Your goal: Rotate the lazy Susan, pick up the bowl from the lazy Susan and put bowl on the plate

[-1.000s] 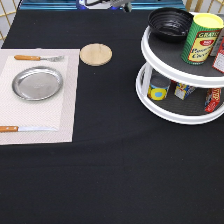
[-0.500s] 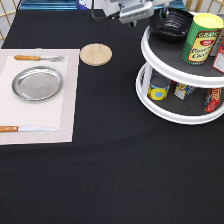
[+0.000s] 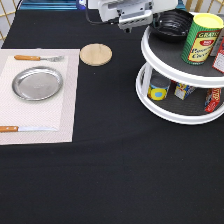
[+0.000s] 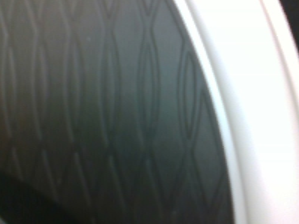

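At the exterior view's top, the hand (grip state unclear) hovers beside the bowl on the lazy Susan.

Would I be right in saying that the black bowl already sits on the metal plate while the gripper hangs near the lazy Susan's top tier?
Not quite: the bowl is still on the lazy Susan's top tier, beside the yellow can, and the plate is bare. The exterior view shows this. The gripper does hang near the top tier, just to the exterior view's left of the bowl.
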